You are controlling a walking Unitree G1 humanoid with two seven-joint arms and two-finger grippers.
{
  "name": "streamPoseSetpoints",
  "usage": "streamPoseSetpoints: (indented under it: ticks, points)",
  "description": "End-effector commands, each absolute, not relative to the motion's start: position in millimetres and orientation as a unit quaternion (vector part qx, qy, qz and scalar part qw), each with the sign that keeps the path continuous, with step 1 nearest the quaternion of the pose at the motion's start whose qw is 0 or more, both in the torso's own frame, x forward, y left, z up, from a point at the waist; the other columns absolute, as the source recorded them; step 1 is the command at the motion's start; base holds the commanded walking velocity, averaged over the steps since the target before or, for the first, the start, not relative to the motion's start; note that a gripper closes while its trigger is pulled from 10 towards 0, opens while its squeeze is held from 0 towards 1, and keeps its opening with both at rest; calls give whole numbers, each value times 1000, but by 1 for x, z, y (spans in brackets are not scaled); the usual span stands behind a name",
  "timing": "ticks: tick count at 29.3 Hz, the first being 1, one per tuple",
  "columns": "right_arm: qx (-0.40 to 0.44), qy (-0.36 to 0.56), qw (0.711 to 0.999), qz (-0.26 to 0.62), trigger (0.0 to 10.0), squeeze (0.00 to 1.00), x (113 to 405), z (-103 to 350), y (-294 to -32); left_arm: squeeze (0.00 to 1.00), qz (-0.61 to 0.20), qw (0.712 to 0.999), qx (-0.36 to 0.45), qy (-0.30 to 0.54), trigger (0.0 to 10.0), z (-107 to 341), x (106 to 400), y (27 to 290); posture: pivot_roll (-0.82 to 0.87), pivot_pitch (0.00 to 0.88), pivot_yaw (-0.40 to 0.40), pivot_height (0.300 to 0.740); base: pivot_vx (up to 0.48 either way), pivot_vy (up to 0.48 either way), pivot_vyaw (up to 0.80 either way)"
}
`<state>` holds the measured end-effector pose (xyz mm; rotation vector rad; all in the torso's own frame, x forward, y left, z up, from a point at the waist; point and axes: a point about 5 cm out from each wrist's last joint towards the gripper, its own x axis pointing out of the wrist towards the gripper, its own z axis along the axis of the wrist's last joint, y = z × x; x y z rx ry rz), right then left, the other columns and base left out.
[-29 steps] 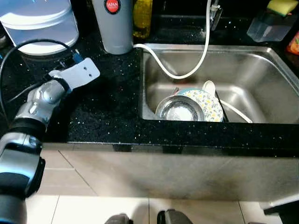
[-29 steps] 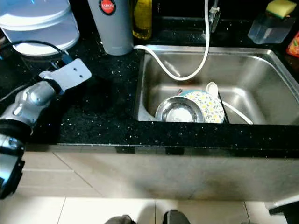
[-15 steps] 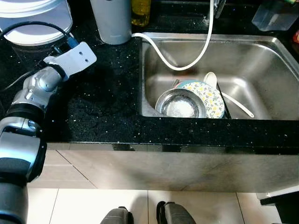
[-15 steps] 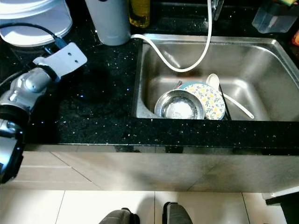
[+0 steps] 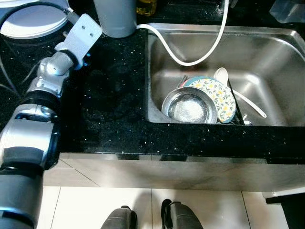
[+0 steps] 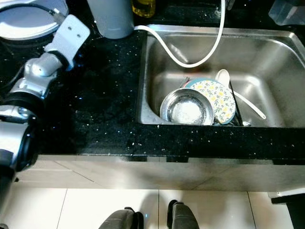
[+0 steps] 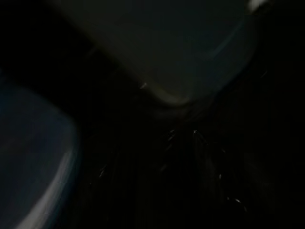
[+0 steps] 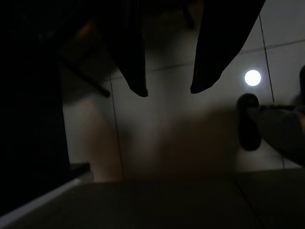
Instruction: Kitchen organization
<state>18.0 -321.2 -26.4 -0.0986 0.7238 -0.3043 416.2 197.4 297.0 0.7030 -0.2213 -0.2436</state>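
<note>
Right hand (image 8: 167,88) hangs idle over the floor, fingers apart and empty; the left hand's grip cannot be told. On the black tabletop (image 5: 109,95), the steel sink (image 5: 267,57) holds a steel bowl (image 5: 189,107) overlapping a patterned plate (image 5: 220,95).

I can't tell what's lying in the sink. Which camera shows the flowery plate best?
Either eye view: from above, the patterned plate lies in the sink, partly under a steel bowl. The left wrist view is nearly black, and the right wrist view faces floor tiles.
</note>
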Motion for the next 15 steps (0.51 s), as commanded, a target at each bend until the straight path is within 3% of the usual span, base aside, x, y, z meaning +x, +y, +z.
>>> streamPoseSetpoints:
  ticks: [1,5,11,12,13,14,15]
  points:
    - [-46,366,914,-169,10000,0,5,-23,-325,0,-176,933,312,-44,10000,263,417,185,-236,304,-33,740,0,0,0]
    - [-45,363,914,-174,10000,0,5,-21,-324,0,-184,934,302,-39,10000,264,417,185,-248,302,-23,740,0,0,0]
    - [-40,361,915,-178,10000,0,5,-22,-319,0,-133,936,325,-17,10000,264,418,200,-248,299,-10,740,0,0,0]
    - [-38,361,915,-178,10000,0,5,-22,-318,0,-118,940,321,-13,7647,265,418,206,-248,300,-10,740,0,0,0]
    - [-38,361,915,-178,10000,0,5,-22,-318,0,-118,940,321,-13,7647,265,418,206,-248,300,-10,740,0,0,0]
    - [-38,361,914,-178,10000,0,5,-22,-318,0,-108,942,319,-11,5647,265,418,210,-248,300,-10,740,0,0,0]
    - [-38,361,914,-178,10000,0,5,-22,-318,0,-108,942,319,-11,5647,265,418,210,-248,300,-10,740,0,0,0]
